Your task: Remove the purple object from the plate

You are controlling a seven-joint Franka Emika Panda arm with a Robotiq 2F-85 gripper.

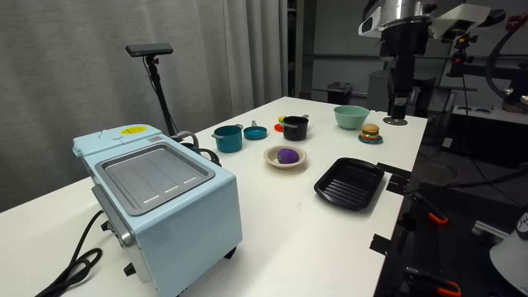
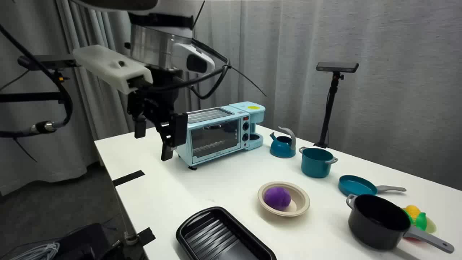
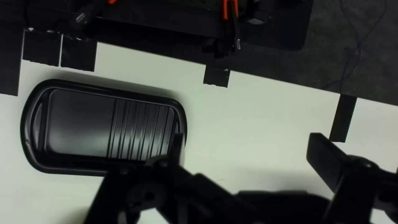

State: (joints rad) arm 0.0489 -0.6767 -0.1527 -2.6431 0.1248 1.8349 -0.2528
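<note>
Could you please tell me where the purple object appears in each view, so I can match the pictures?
In an exterior view, the purple object is just right of centre, on the plate.
In an exterior view, the purple object is below and right of centre.
In the wrist view, it is not visible.
Shared landmark: the black tray, in all three views.
</note>
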